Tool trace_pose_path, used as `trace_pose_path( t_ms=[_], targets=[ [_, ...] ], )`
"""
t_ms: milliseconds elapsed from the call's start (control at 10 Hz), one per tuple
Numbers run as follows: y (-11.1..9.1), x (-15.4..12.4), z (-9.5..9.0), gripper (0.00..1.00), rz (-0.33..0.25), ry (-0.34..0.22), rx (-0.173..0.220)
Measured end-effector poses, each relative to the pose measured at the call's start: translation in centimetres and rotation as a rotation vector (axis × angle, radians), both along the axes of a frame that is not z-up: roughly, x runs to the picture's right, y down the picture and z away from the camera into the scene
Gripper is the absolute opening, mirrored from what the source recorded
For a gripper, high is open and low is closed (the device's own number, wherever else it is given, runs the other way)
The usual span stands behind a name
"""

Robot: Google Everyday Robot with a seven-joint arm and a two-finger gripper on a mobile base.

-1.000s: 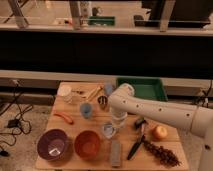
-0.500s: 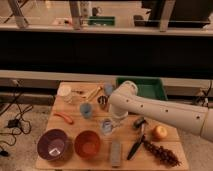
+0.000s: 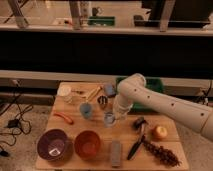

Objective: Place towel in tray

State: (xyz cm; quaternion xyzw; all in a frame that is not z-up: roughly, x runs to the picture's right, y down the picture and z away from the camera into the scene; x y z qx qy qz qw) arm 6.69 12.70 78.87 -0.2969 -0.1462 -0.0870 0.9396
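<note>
The towel (image 3: 109, 119), a pale grey-blue cloth, hangs bunched just above the middle of the wooden table. My gripper (image 3: 112, 115) points down from the white arm and is shut on the towel's top. The tray (image 3: 158, 84), dark green with a low rim, sits at the table's back right. My arm's elbow and forearm cross in front of the tray and hide most of it. The gripper and towel are in front of and left of the tray.
A blue cup (image 3: 86, 109), a metal cup (image 3: 102, 101), a darker blue pad (image 3: 109, 90) and a white cup (image 3: 65, 91) stand behind and left of the gripper. In front are a purple bowl (image 3: 52, 145), an orange bowl (image 3: 87, 144), a grey block (image 3: 116, 152), a black brush (image 3: 137, 138) and an apple (image 3: 160, 132).
The towel has come up off the table in the shut gripper. The arm's elbow has swung slightly higher and to the right.
</note>
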Motion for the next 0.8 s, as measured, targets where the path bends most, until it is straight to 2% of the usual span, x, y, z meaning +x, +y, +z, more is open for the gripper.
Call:
trace_pose_path(
  t_ms=[500,800],
  targets=[
    [-3.3,-0.3,0.3,0.00,0.073,-0.014,-0.003],
    [-4.5,0.2,0.1,0.00,0.097,-0.009,0.009]
  ],
)
